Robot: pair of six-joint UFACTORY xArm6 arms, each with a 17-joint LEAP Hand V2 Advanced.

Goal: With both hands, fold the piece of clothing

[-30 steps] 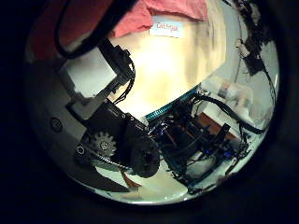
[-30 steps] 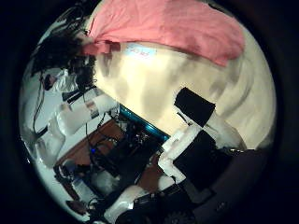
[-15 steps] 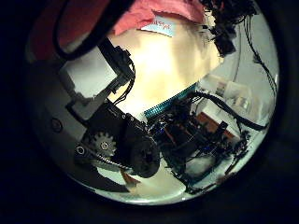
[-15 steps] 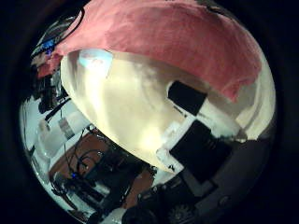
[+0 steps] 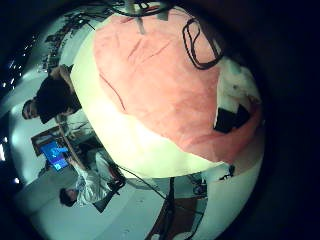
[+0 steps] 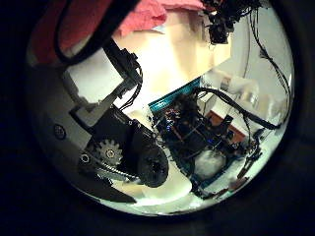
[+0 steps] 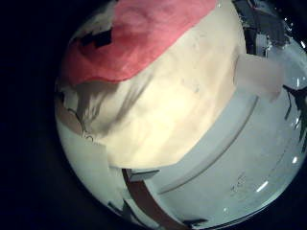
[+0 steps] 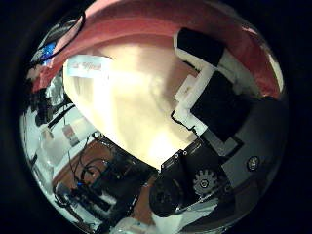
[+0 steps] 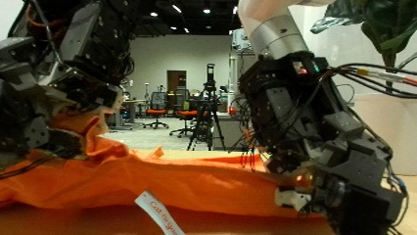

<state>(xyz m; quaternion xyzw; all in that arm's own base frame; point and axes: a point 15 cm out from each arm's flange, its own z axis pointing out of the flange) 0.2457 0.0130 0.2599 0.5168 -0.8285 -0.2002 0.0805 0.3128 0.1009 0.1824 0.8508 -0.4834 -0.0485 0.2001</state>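
Note:
An orange cloth [image 9: 144,181] lies spread on the cream table [image 8: 127,107], with a white label [image 9: 154,211] hanging at its near edge. My left hand [image 9: 52,88] is down on the cloth's far side, where a fold [image 9: 81,125] rises against it. How its fingers [image 5: 238,100] grip the cloth is hidden. My right hand [image 9: 319,147] hangs over the cloth's other end. Its fingers [image 8: 210,83] stretch out straight, and their tips touch the cloth's edge [image 9: 290,199]. The cloth [image 5: 165,75] fills the middle of the left little finger side palm view.
Bare cream table top [image 7: 182,96] lies beside the cloth under my right hand. Its edge [image 7: 206,144] runs close by. Behind the table stand tripods [image 9: 207,108] and chairs [image 9: 160,110].
The right palm camera has dropped closer to the table, and its fingers now reach to the cloth's edge. The left palm view has shifted, so the label has left it.

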